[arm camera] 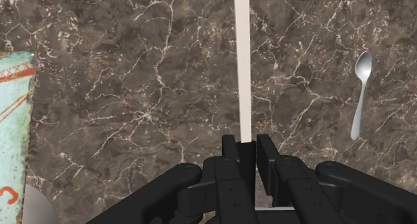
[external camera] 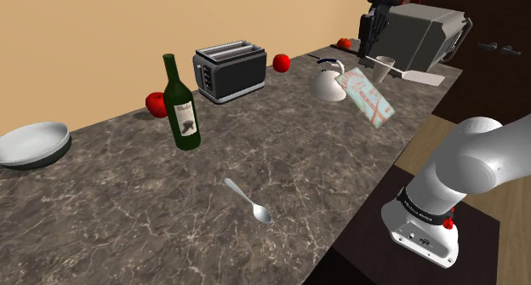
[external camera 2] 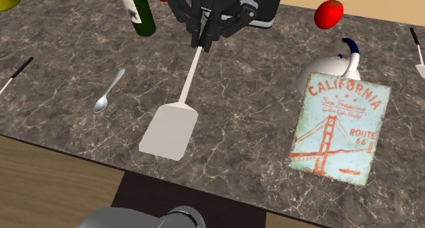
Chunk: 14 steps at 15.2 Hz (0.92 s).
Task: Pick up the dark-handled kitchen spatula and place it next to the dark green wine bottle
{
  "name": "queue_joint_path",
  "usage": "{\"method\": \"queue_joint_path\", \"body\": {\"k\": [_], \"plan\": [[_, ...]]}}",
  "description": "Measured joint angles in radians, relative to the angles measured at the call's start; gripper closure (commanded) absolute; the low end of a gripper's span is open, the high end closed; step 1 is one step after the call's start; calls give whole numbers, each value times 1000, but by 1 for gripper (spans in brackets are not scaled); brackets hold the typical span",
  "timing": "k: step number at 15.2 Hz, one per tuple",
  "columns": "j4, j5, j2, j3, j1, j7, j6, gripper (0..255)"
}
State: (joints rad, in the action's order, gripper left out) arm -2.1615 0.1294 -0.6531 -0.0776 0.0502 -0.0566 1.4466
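Pincer is clamped on the handle end of the spatula, whose long axis runs toward the counter's stand-side edge. The dark green wine bottle stands close by, on the spoon's side.

Spatula handle hidden between fingers, wine bottle cropped by second exterior view's edge.

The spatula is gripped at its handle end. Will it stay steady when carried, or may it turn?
The spatula is probably stiff: its thin shaft looks straight in the wrist view. It may pivot in the gripper, since the wide blade sits far from the handle end where it is clasped. Set down, the flat blade should not roll.
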Motion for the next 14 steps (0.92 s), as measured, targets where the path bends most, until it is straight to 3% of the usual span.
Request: {"method": "queue_joint_path", "body": {"k": [8, 14], "plan": [[138, 3, 45, -3, -5, 13, -93, 255], [229, 48, 162, 67, -33, 99, -52, 255]]}}
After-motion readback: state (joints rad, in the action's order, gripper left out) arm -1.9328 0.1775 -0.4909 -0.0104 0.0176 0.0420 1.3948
